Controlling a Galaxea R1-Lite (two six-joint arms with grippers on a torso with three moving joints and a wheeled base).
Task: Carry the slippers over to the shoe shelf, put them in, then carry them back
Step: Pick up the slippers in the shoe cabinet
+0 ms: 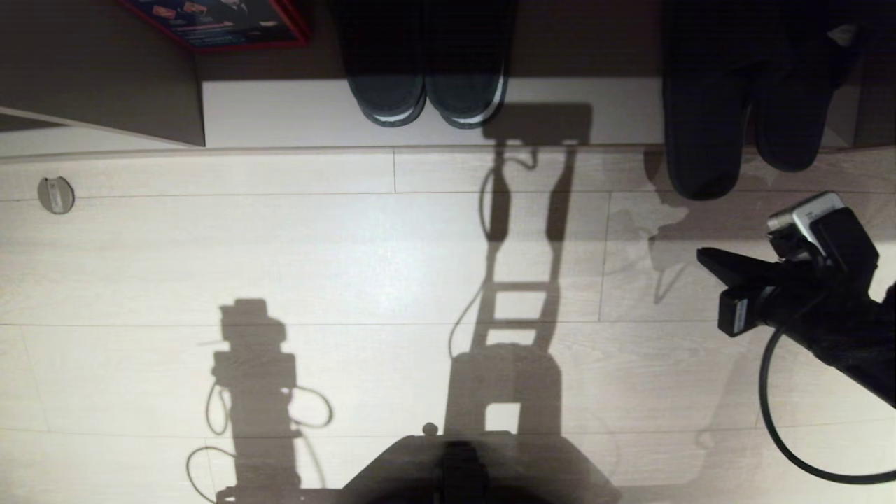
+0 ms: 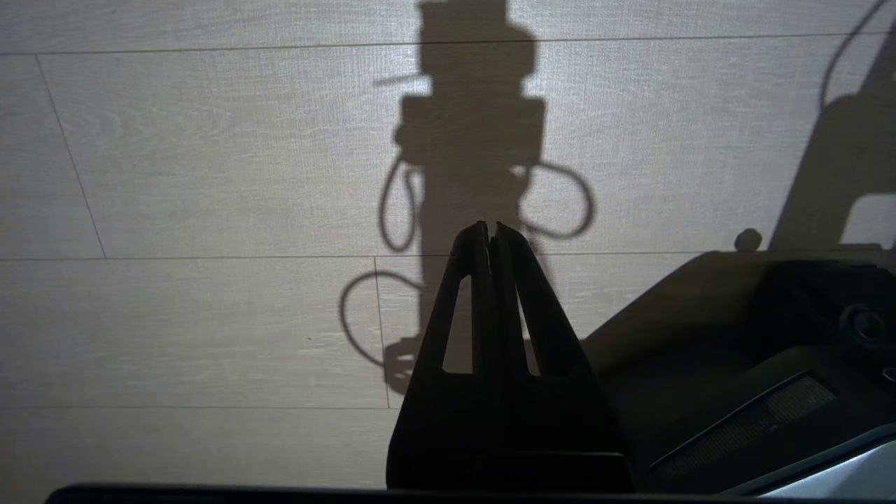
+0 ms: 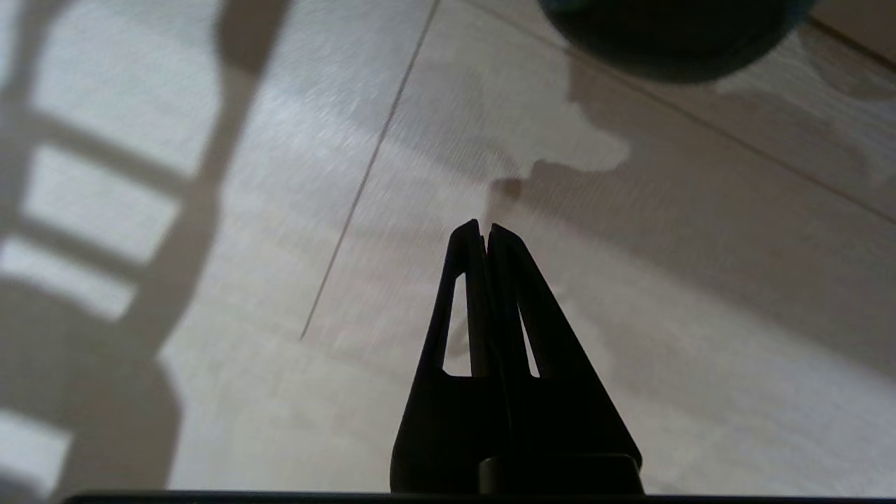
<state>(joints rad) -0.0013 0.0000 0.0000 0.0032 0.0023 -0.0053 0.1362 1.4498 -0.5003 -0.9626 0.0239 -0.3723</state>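
The slippers (image 1: 702, 133) are two flat dark slides at the right. They lie partly in the shoe shelf (image 1: 280, 112), and their ends stick out over its pale base board onto the floor. My right gripper (image 1: 701, 256) hangs shut and empty over the floor, a short way in front of the nearer slipper and not touching it. In the right wrist view the shut gripper (image 3: 486, 225) points toward a slipper's rounded end (image 3: 672, 35). The left gripper (image 2: 490, 225) is shut and empty, parked over the floor beside my base (image 2: 735, 336).
A darker pair of shoes with white-striped soles (image 1: 427, 91) stands in the middle of the shelf. A red-edged flat item (image 1: 217, 24) lies further left, beside an upright panel (image 1: 105, 70). A small round disc (image 1: 55, 194) sits on the wood floor. My arm's cable (image 1: 770, 413) loops low.
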